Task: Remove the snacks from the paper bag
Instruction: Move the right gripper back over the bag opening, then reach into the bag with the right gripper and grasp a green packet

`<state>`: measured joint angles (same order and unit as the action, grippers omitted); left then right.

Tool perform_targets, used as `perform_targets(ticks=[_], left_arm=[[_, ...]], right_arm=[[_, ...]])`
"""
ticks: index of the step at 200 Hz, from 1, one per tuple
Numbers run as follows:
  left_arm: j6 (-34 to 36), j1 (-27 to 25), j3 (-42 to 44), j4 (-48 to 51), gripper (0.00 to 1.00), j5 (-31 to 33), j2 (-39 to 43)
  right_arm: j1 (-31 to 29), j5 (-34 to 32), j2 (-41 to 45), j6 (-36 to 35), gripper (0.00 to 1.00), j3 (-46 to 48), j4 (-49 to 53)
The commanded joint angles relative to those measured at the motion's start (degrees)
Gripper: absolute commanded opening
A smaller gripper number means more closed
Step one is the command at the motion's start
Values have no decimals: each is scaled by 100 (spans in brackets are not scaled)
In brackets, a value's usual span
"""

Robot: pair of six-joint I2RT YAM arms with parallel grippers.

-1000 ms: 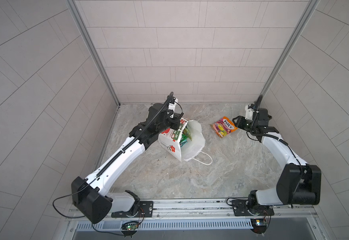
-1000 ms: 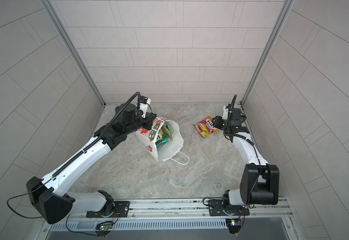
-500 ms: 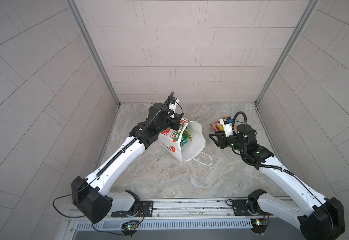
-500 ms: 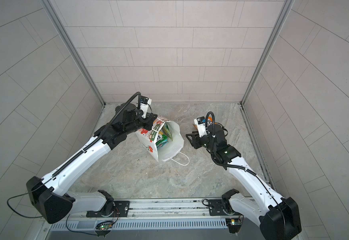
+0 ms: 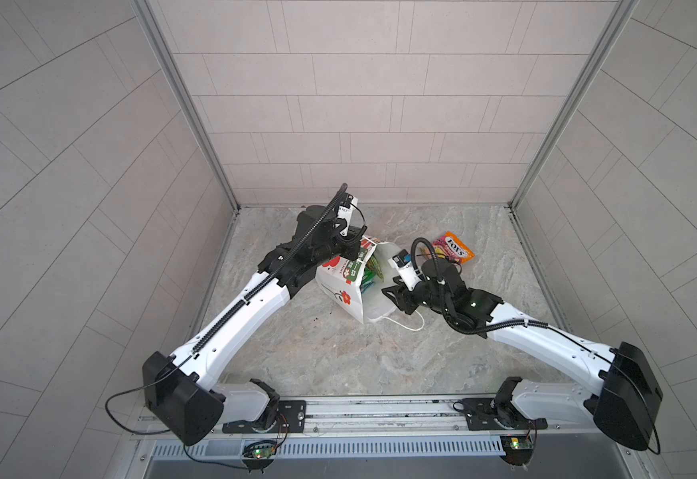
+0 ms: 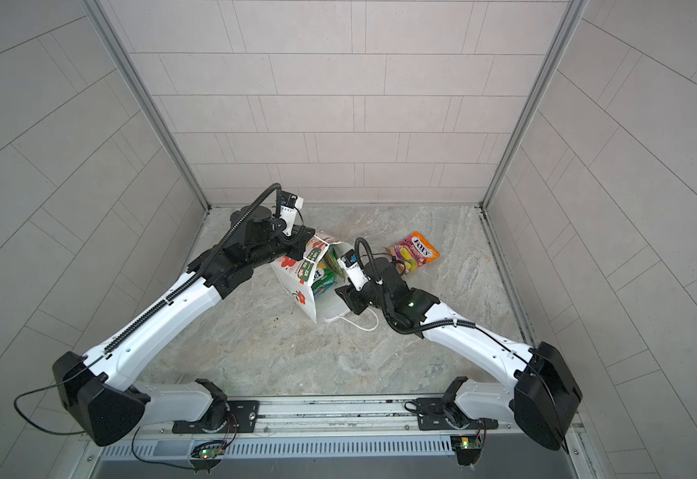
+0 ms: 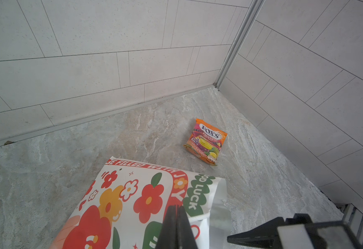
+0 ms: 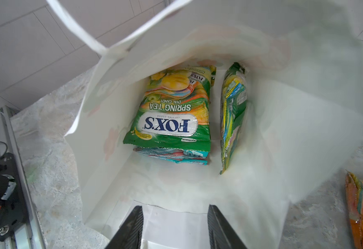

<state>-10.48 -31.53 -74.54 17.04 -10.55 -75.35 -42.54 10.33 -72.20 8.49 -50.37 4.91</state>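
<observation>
1. The left gripper (image 7: 176,208) is clamped tight on the far end of the paper bag's (image 5: 340,286) rim. Its fingers are flat together on the paper, and the bag is tipped over with its mouth facing right.
2. The right gripper (image 8: 174,210) is parked right at that mouth. Its jaws are spread, with only the bag's white inner wall between them, and it isn't touching any pouch.
3. Most of the snacks are deeper inside, past the right fingertips. A green-yellow pouch (image 8: 172,112) lies flat on top of the teal-red pouches (image 8: 176,156). A second green-yellow pouch (image 8: 232,116) stands on edge just beside that stack, leaning on the bag's wall.
4. The orange-purple pouch (image 5: 452,248) is already out. It lies flat on the marbled table (image 5: 338,352), to the far right of the bag and apart from both grippers.
5. Only the right wrist view really shows the bag's inside. Both top views give just slivers of green at the mouth, but they do show how both arms meet at the bag.
6. The left wrist view shows the flowery outside of the bag and the orange-purple pouch, and none of the pouches inside.
7. Can't tell how many teal-red ones are in the stack, since only their edges poke out.
</observation>
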Motion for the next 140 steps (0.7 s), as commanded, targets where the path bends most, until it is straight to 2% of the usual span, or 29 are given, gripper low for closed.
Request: perform_targets(ticks=[1, 81, 140], left_arm=[[20, 38, -45, -69, 0, -7, 152], [-22, 32, -12, -143, 0, -53, 242], [10, 33, 81, -366, 0, -358, 372]], right_arm=[[-143, -592, -312, -302, 49, -221, 40], [-292, -1446, -1434, -244, 46, -569, -103], [-298, -1988, -1998, -96, 44, -737, -534]])
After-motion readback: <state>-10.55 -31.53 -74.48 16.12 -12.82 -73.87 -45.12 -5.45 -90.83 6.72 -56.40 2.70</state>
